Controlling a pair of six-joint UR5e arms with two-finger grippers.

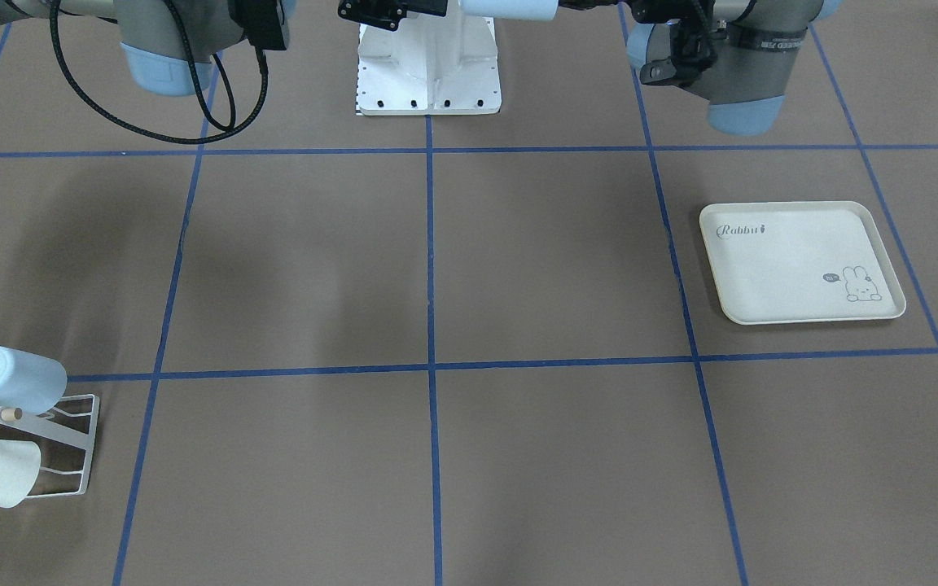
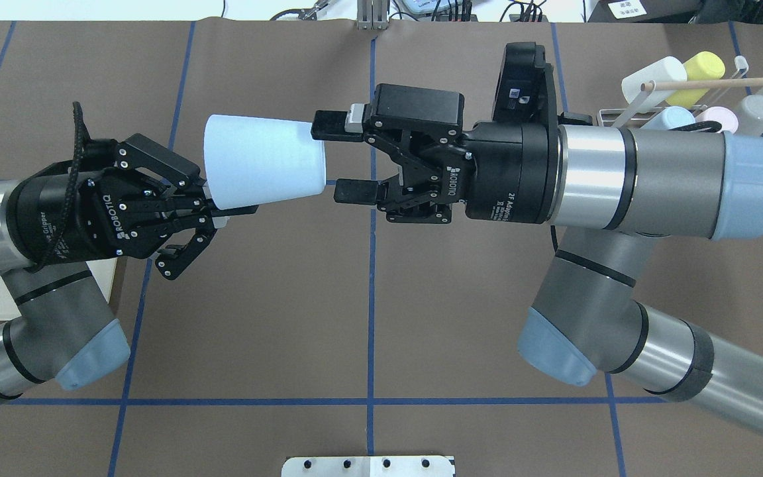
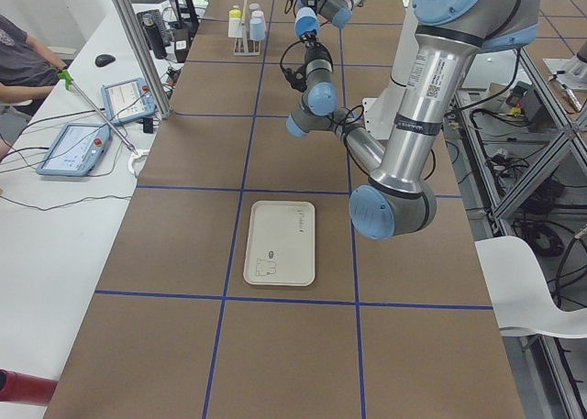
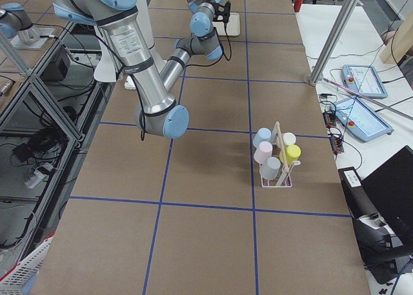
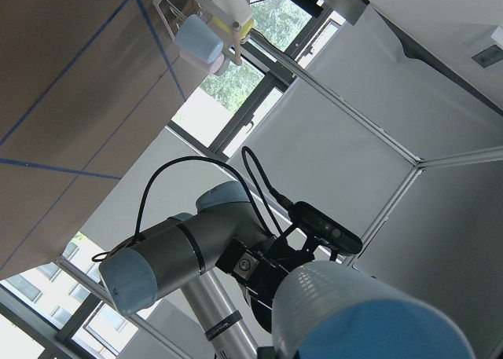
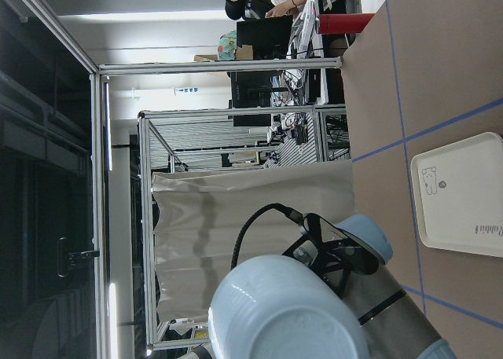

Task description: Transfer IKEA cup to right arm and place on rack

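Left gripper [image 2: 214, 213], right gripper [image 2: 336, 159], one cup [image 2: 262, 159]

A brown desk [image 1: 306, 260] carries a blue tape grid [image 1: 430, 260]. A white bench [image 3: 46, 254] lines one long edge; windows [image 5: 220, 100] admit daylight.

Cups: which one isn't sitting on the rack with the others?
The pale blue cup, held in mid-air by its rim in the left tool. The other cups all sit on the white rack across the table.
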